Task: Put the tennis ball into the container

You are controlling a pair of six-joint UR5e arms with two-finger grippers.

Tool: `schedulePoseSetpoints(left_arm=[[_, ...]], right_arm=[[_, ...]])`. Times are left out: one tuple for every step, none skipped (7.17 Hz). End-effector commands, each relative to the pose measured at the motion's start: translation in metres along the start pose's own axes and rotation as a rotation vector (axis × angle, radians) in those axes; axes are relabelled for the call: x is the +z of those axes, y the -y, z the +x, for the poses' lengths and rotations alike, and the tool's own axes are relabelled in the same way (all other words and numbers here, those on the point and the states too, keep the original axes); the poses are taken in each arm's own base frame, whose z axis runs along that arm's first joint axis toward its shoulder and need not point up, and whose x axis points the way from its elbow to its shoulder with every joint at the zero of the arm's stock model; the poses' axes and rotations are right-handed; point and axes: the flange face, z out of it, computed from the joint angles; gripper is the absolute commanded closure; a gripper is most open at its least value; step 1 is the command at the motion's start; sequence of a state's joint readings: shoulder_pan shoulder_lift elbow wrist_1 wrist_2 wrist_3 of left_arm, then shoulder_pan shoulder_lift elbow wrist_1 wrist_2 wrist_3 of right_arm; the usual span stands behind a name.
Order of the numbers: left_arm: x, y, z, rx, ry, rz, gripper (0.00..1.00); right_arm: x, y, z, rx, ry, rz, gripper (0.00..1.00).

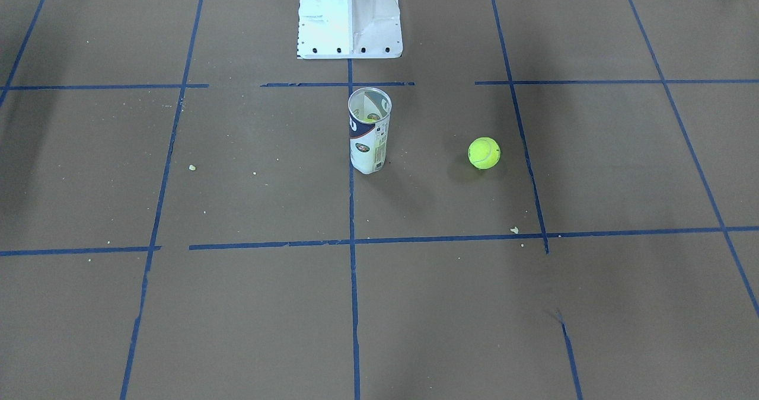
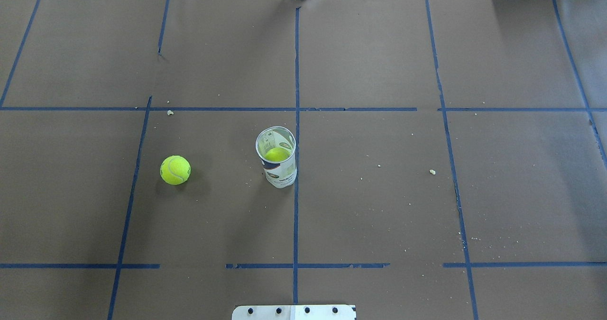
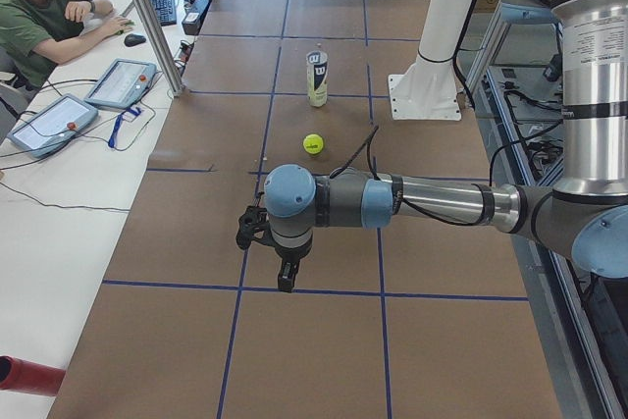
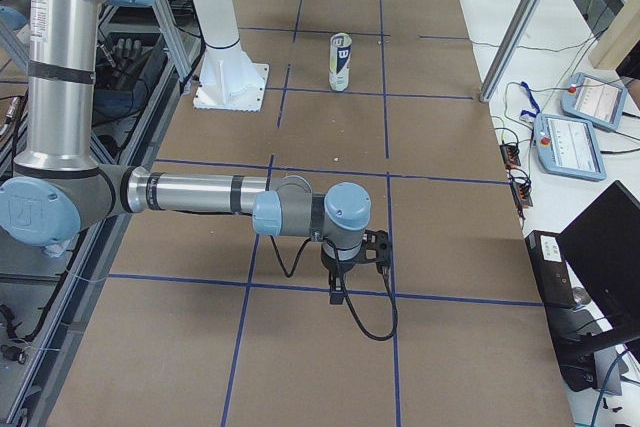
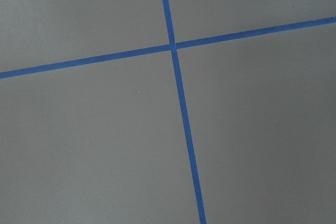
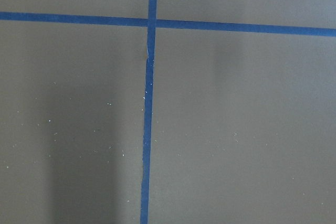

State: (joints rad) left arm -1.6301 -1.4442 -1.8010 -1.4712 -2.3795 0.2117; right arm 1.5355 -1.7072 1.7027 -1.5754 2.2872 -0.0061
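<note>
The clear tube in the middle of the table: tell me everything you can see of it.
The container is a clear plastic cylinder with a white and dark navy printed label bearing small round logos. It stands upright on the brown table, top open, no lid, right by a blue tape line. A second ball, yellow-green, shows inside through the open top. Nothing else touches it; the loose tennis ball lies apart, on the robot's left.

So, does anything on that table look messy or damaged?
Only small things. Pale crumbs are scattered over the brown paper, and the blue tape lines have gaps in places. The container stands upright, and the tennis ball lies apart from it.
</note>
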Motion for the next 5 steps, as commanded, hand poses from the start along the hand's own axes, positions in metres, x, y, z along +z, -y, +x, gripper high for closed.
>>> schedulePoseSetpoints(left_arm=[[-0.005, 0.003, 0.003, 0.012, 0.022, 0.007, 0.0], [-0.004, 0.003, 0.001, 0.01, 0.025, 0.004, 0.0], [-0.008, 0.006, 0.004, 0.016, 0.045, 0.01, 0.0], [-0.013, 0.021, 0.006, 0.023, 0.044, 0.023, 0.0], [-0.035, 0.062, 0.018, 0.075, 0.07, 0.074, 0.0]], right_arm=[[0.0, 0.001, 0.0, -0.001, 0.0, 0.001, 0.0], [0.0, 0.0, 0.0, 0.0, 0.0, 0.0, 0.0], [0.0, 0.001, 0.0, -0.001, 0.0, 0.001, 0.0], [0.0, 0.0, 0.0, 0.0, 0.0, 0.0, 0.0], [-0.001, 0.001, -0.001, -0.002, 0.0, 0.002, 0.0]])
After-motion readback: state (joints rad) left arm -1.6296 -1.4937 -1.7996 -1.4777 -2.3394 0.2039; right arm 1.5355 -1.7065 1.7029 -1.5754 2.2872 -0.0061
